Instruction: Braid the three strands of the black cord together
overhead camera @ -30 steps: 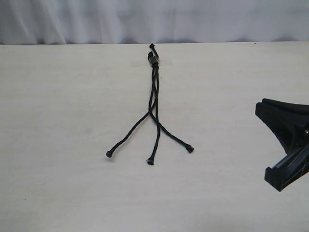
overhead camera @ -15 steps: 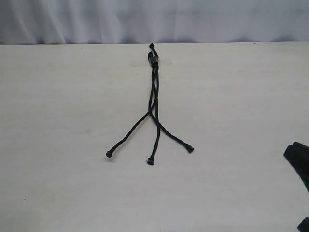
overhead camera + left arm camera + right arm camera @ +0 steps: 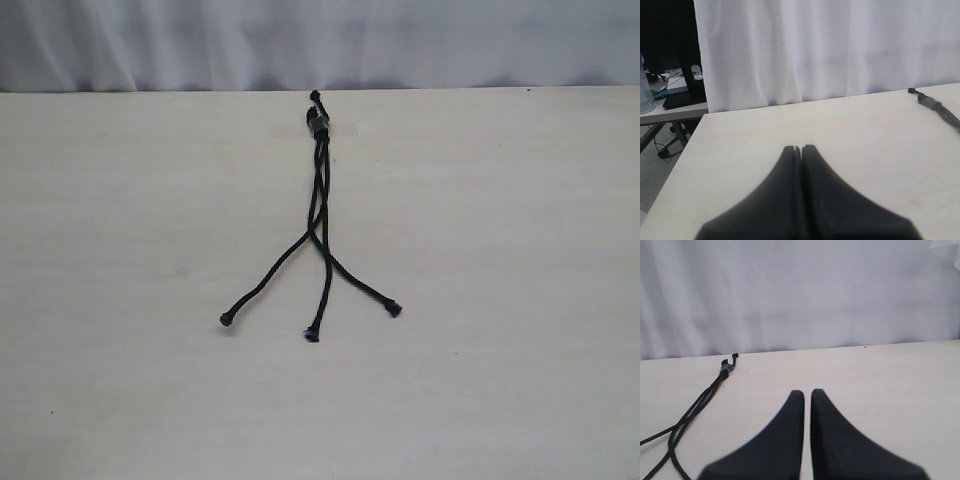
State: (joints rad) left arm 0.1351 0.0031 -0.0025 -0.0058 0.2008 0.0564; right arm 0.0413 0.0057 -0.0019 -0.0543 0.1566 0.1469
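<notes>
The black cord (image 3: 320,185) lies on the pale table (image 3: 500,250), its knotted end (image 3: 318,120) at the far edge under clear tape. The three strands twist together below the knot, then fan out to knobby tips at left (image 3: 226,319), middle (image 3: 311,336) and right (image 3: 394,309). Neither gripper shows in the exterior view. My left gripper (image 3: 802,148) is shut and empty, with the knotted end (image 3: 930,101) far off to its side. My right gripper (image 3: 807,392) is shut to a thin slit and holds nothing; the cord (image 3: 690,412) lies well apart from it.
A white curtain (image 3: 320,40) hangs behind the table's far edge. In the left wrist view the table's side edge (image 3: 687,145) drops off, with a second table of clutter (image 3: 670,90) beyond it.
The right gripper, at the right edge of the exterior view a second ago, has drawn back down and out of that view. The cord has not moved.
</notes>
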